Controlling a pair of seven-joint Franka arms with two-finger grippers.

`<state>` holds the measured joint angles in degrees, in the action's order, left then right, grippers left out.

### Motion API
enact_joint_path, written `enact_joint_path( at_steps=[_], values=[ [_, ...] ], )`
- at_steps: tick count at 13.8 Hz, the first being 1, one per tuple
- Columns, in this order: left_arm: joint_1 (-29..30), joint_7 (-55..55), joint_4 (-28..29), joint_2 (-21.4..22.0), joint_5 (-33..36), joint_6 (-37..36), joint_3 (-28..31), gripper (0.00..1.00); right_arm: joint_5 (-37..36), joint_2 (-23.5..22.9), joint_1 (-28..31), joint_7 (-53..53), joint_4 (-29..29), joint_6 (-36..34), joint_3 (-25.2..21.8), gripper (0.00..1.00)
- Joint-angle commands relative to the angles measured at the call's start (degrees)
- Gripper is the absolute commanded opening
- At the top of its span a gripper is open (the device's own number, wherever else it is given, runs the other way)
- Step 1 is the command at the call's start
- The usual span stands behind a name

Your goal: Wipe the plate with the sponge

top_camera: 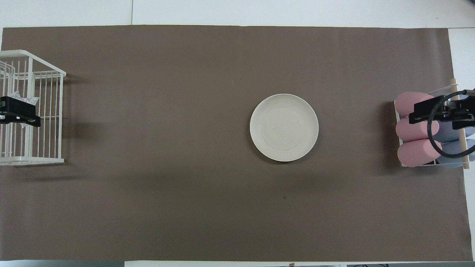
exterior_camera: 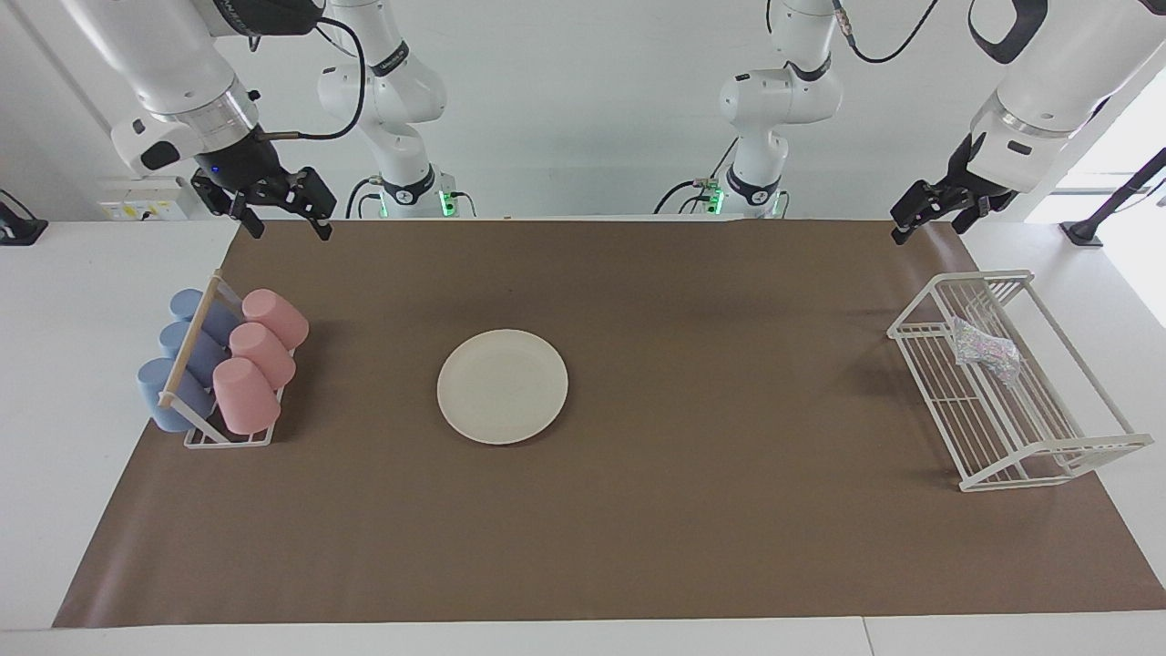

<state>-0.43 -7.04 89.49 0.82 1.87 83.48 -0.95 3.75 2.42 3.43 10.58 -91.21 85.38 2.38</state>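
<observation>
The cream-white plate (exterior_camera: 502, 386) lies flat on the brown mat mid-table and also shows in the overhead view (top_camera: 284, 127). The speckled silvery sponge (exterior_camera: 986, 351) lies in a white wire rack (exterior_camera: 1002, 428) at the left arm's end of the table. In the overhead view the sponge (top_camera: 23, 99) is mostly covered by my left gripper (top_camera: 18, 111). My left gripper (exterior_camera: 925, 228) hangs open and empty, high over the rack. My right gripper (exterior_camera: 290, 232) hangs open and empty, over the cup holder.
A cup holder (exterior_camera: 228, 439) with three pink cups (exterior_camera: 264, 351) and three blue cups (exterior_camera: 173, 364) lying on their sides stands at the right arm's end. The brown mat (exterior_camera: 729, 528) covers most of the table.
</observation>
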Motion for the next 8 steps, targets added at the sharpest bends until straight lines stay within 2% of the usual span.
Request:
enact_joint_path(
  at_steps=[1, 3, 6, 8],
  values=[
    [-0.4, 0.4, 3.8, 1.8, 2.5, 3.4, -0.2, 1.00, 0.6, 0.8, 0.5, 8.1, -0.3, -1.2, 0.5, 1.00],
    [-0.6, -2.6, 4.0, 0.0, 5.3, 4.8, -0.5, 1.00, 0.7, 0.8, 0.3, 13.6, -0.3, -1.0, 0.8, 1.00],
    [-4.8, -2.8, 4.8, -4.0, 15.9, 7.2, -0.5, 1.00, 2.9, 0.8, -0.4, 24.2, -0.3, -0.7, 1.4, 1.00],
    [-7.4, -2.8, 4.5, -8.6, 23.8, 8.7, -0.5, 1.00, 4.4, 0.8, -0.4, 30.8, -0.3, -0.5, 1.3, 1.00]
  ],
)
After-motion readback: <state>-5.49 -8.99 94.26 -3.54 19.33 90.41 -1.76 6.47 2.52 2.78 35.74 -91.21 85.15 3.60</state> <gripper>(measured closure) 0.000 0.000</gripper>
